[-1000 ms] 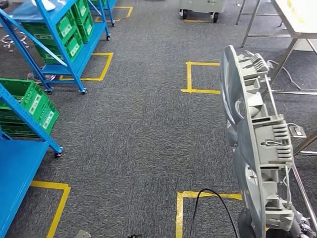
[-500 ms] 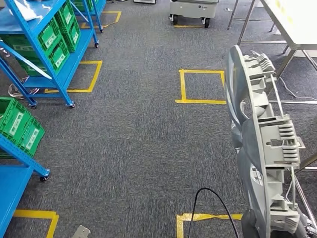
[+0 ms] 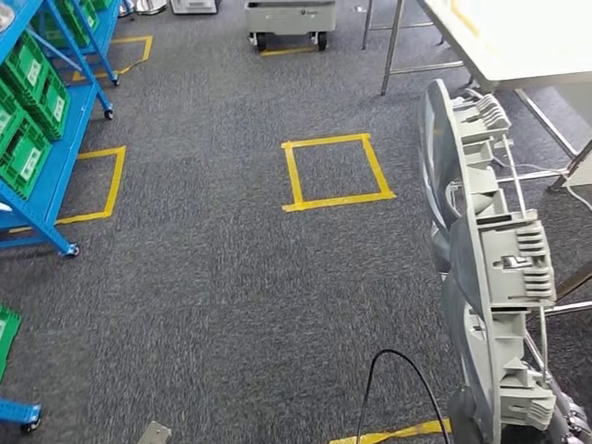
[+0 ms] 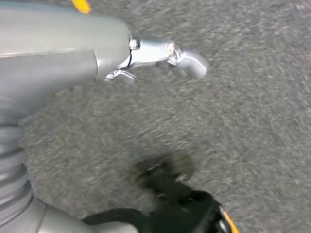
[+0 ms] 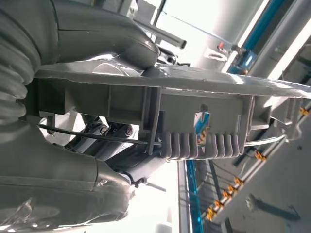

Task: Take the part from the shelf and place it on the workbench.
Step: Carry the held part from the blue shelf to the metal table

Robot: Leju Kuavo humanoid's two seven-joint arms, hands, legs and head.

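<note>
The part (image 3: 488, 268) is a long grey plastic moulding with ribs and clips, standing on end at the right of the head view. My right hand (image 5: 102, 36) grips it at its lower end, the thick thumb pressed over its flat edge (image 5: 205, 97). In the head view the part hides most of that hand. The white-topped workbench (image 3: 502, 42) stands at the far right, beyond the part. The blue shelf (image 3: 52, 176) is at the far left. My left hand (image 4: 92, 53) hangs over the carpet with nothing in it, its fingers apart.
Green bins (image 3: 28, 111) sit in the blue shelf. A yellow tape square (image 3: 335, 171) marks the grey carpet ahead. A grey wheeled cart (image 3: 289, 18) is parked at the back. The workbench's metal legs (image 3: 391, 46) reach the floor. A black cable (image 3: 398, 370) loops near my feet.
The whole view has swung: the shelves slid left and partly out of frame, while the workbench and tape square came closer to the middle. The part stays held at the right.
</note>
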